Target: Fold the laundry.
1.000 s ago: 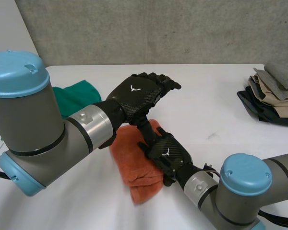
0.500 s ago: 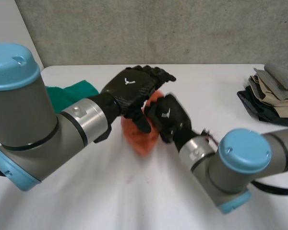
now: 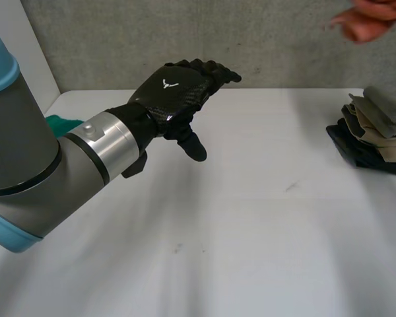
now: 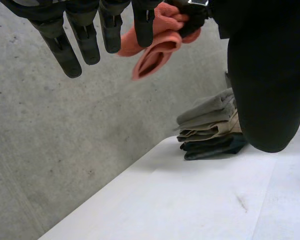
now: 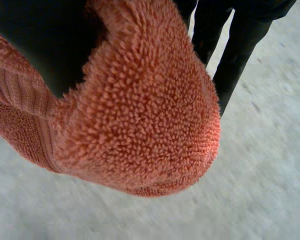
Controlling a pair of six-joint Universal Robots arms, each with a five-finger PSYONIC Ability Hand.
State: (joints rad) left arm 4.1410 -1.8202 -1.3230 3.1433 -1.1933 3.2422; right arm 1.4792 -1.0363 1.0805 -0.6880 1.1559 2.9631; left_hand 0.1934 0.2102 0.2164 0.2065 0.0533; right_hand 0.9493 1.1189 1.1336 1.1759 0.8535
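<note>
**Orange towel held aloft in the right robot hand, left robot hand free**

The right robot hand (image 5: 40,45) has hold of the orange towel (image 5: 145,115). In its own wrist view a black part of the hand presses into one side of the folded terry bundle. Its fingers (image 5: 235,45) come down behind the other side, so the cloth is clamped between them. The bundle bulges out below the grip in a rounded fold, and a flat woven band shows along one edge. It hangs clear of the pale surface underneath.

In the head view the towel is a blurred orange shape high at the far right, above the stack of folded clothes (image 3: 376,132) and in front of the grey wall (image 3: 185,39). It touches neither of them.

The left robot hand (image 3: 175,99) holds nothing. It hovers over the middle-left part of the white worktop (image 3: 237,238), palm down, with the fingers stretched forward and the thumb hanging below. In its wrist view the fingers (image 4: 65,47) are straight and spread, with the thumb (image 4: 267,85) well apart from them. The orange towel shows beyond its fingertips, gripped from the side by the other robot hand.

The stack of folded clothes, grey and beige over dark pieces, sits at the right edge of the worktop. A green cloth (image 3: 56,124) peeks out from behind the left arm near the left edge.
</note>
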